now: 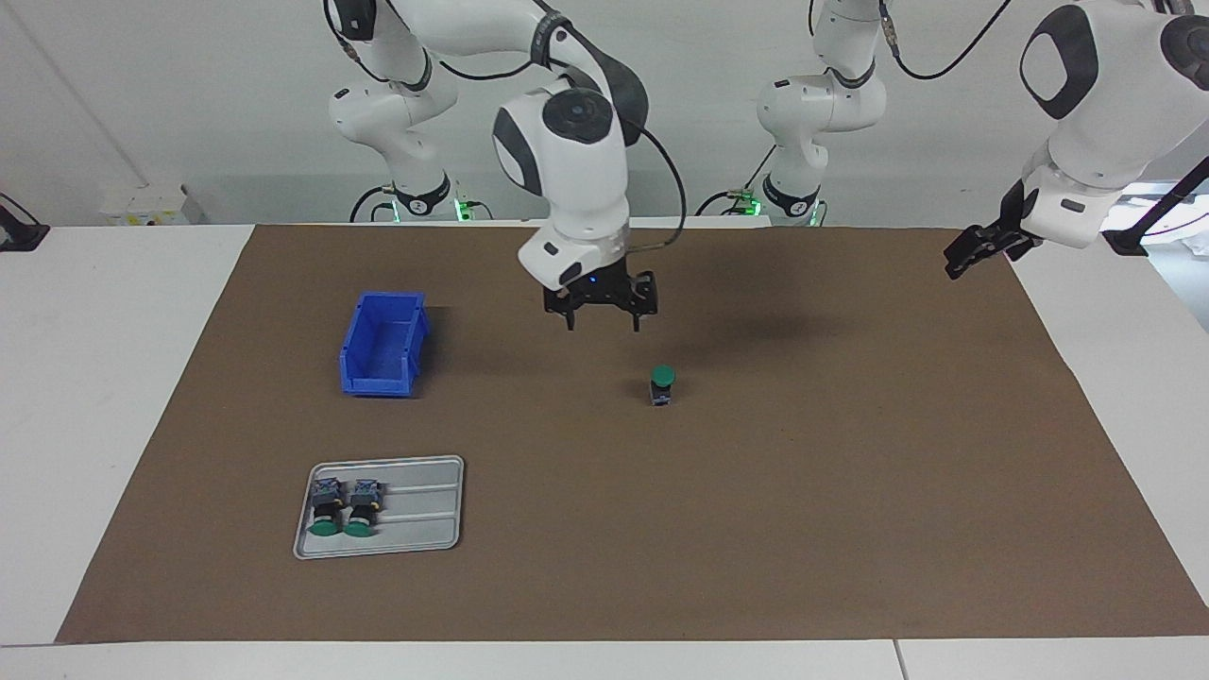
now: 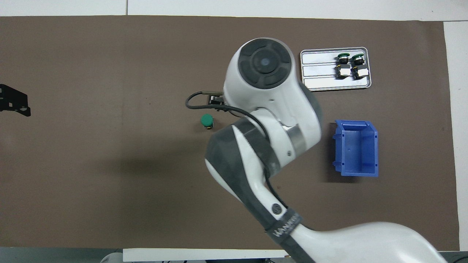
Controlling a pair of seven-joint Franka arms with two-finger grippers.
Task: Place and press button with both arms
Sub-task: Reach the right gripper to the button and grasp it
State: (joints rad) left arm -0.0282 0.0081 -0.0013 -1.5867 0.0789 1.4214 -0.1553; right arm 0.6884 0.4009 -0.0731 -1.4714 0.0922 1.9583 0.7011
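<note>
One button (image 1: 663,385) stands upright just beside the open, raised right end effector (image 1: 602,321).

Bench (image 1: 113,378), white, under brown mat (image 1: 756,529). On mat: upright button (image 1: 663,385) beside right gripper (image 1: 602,321); blue bin (image 1: 383,345); grey tray (image 1: 416,510).

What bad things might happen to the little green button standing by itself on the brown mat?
1. The button stands upright on a narrow base, loose on the brown mat. An off-centre press might tip it over.
2. The right gripper, open, hangs beside it, not over it. Coming down from there, a finger could knock it sideways.
3. The left gripper waits at the mat's edge, too far away to steady the button.
</note>
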